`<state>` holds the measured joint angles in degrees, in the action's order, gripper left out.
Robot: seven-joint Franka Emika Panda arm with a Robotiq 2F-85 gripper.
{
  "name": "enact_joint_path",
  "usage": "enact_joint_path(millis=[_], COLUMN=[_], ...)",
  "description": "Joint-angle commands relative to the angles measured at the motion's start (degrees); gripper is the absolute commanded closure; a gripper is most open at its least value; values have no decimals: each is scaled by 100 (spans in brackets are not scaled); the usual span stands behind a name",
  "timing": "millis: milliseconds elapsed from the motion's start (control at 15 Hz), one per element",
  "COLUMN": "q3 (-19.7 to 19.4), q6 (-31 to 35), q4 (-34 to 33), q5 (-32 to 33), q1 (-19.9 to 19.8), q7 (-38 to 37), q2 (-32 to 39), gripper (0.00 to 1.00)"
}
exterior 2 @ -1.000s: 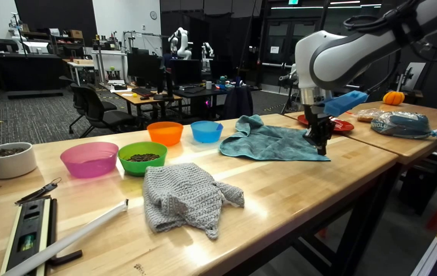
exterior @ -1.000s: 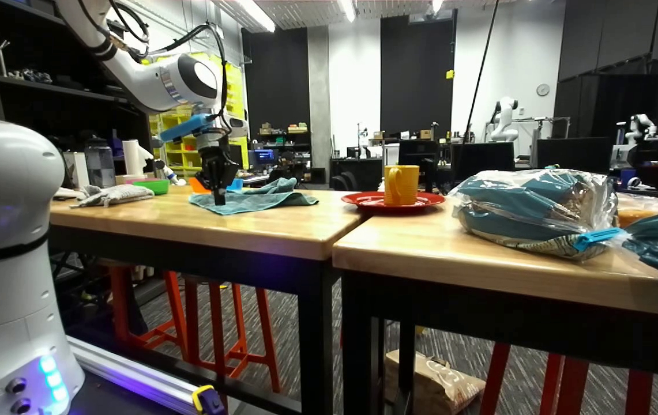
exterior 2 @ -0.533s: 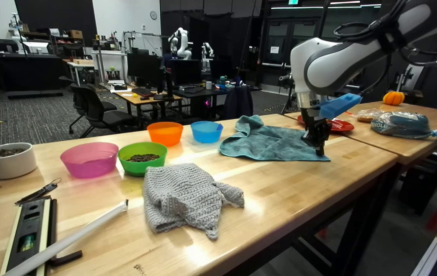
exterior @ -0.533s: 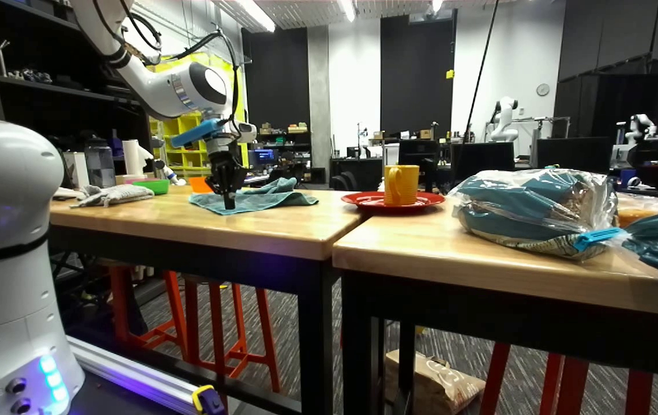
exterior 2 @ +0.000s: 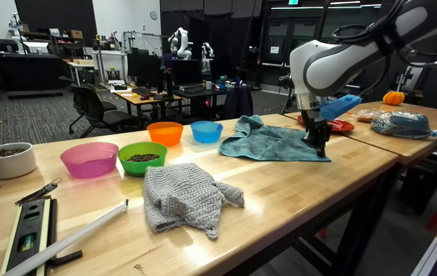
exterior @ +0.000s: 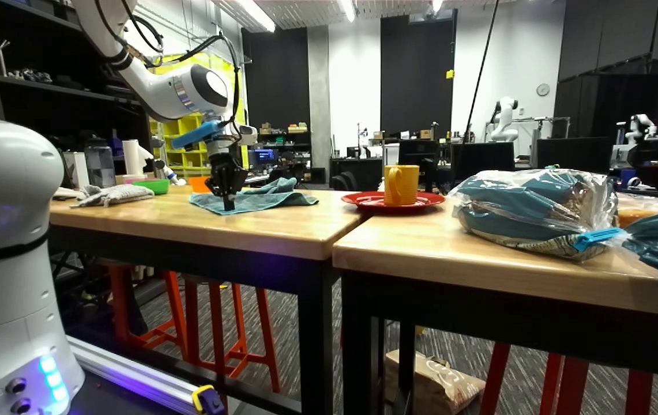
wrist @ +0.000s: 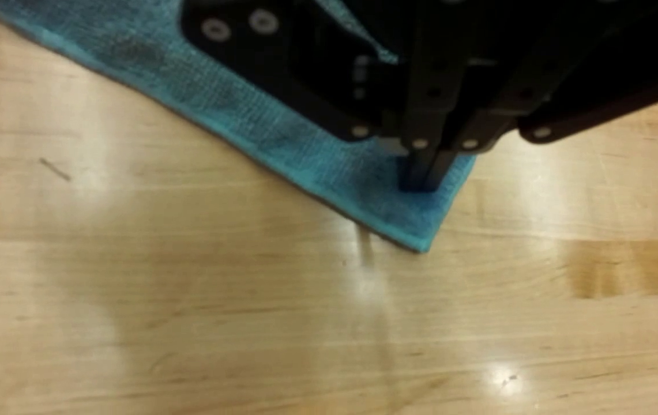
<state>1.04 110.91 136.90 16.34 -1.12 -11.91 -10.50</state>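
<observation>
My gripper (wrist: 419, 187) points down, its fingers together, at a corner of the teal towel (wrist: 305, 138). The fingertips seem to rest on the cloth just inside that corner; I see no cloth pinched between them. In both exterior views the gripper (exterior: 229, 206) stands over the towel's near corner. The towel (exterior 2: 272, 142) lies mostly flat on the wooden table, with its far end bunched into a raised fold. Part of the cloth is hidden behind the gripper (exterior 2: 321, 154). A grey knitted cloth (exterior 2: 187, 195) lies crumpled some way off on the same table.
Blue (exterior 2: 207, 132), orange (exterior 2: 164, 134), green (exterior 2: 141, 165) and pink bowls (exterior 2: 90, 163) stand along the table, with a white bowl (exterior 2: 9, 165). On the adjoining table are a red plate (exterior: 357, 199) with a yellow mug (exterior: 401, 184) and a bagged loaf (exterior: 536, 207).
Over the last second my gripper has shifted slightly sideways and down onto the towel's corner. It has hardly moved in the last half second, and the towel lies nearly the same.
</observation>
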Motion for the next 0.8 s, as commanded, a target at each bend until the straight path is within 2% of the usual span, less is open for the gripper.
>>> enact_joint_path(millis=[0,733], q3=[24,32], q6=[-161,-514], q4=[261,846], q5=[-89,-308], q1=[14,13], q7=[-24,-102], q2=[-139,-660], gripper=[100,100])
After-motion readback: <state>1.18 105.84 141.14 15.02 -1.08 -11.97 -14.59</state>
